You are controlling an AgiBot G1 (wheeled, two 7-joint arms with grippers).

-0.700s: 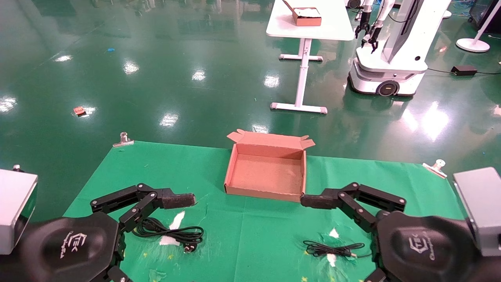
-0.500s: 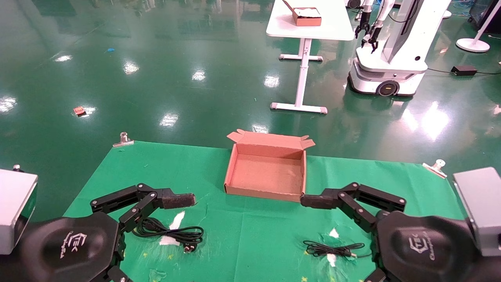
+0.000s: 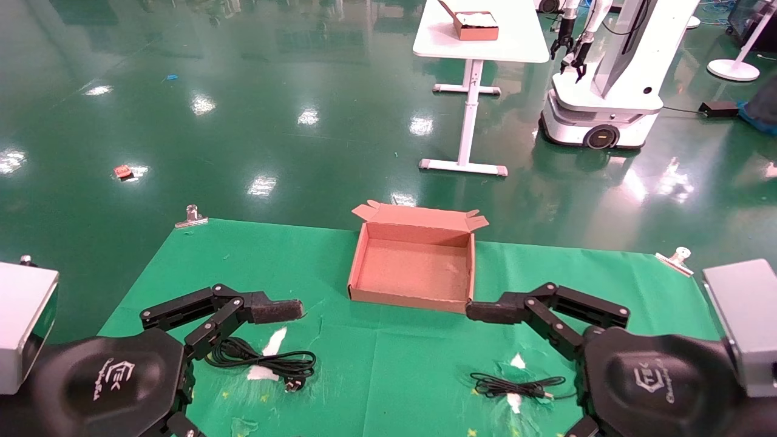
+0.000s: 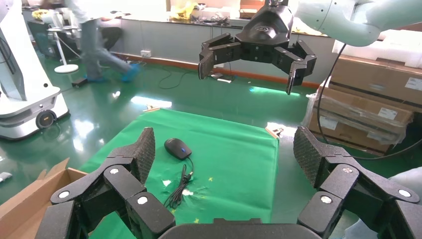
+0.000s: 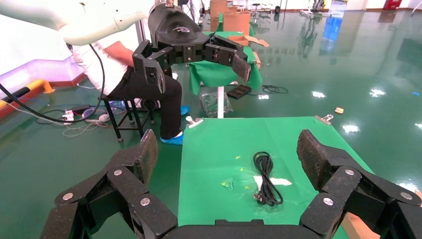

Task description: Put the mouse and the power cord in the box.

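Mouse (image 4: 177,148) hidden in head view, cable (image 3: 513,386) showing, box (image 3: 414,295) empty

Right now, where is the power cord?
The power cord lies coiled on the green cloth at the robot's left, beside the left pincer, nearer the robot than the box.

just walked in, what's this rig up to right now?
Nothing is gripped yet. The box sits open and empty at the middle of the green table. The power cord lies coiled on the robot's left, the mouse with its cable on the right. The left gripper and right gripper hover open above the near edge, each over its own side, touching nothing.
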